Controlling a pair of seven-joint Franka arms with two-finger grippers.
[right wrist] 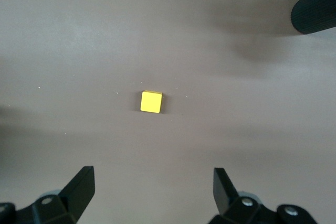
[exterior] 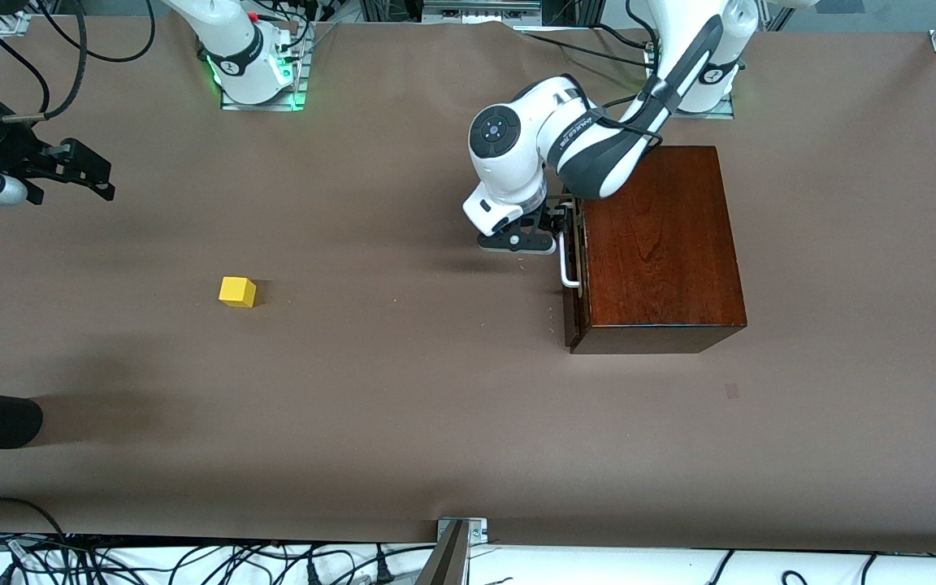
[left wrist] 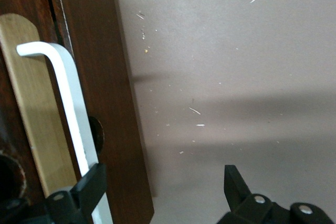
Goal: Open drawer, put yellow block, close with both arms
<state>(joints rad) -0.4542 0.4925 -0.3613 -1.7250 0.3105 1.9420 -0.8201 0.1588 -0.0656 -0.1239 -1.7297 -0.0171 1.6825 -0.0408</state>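
Right of centre in the front view, the wooden box (exterior: 663, 248) runs lengthwise up-down, drawer (exterior: 572, 268) shut, its handle (exterior: 569, 258) facing frame-left. Left gripper (exterior: 553, 230) straddles the handle, jaws wide. Right gripper (exterior: 82, 172), jaws wide, hangs upper left; yellow block (exterior: 237, 292) sits left of centre, about halfway down, on the surface (exterior: 403, 406).

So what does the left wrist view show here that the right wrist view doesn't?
Only the left wrist view shows the drawer front with its white handle, and the left gripper open, one finger against that handle. Only the right wrist view shows the yellow block lying alone on the table, with the right gripper open above it and a black object at the edge. Both show the brown table surface.
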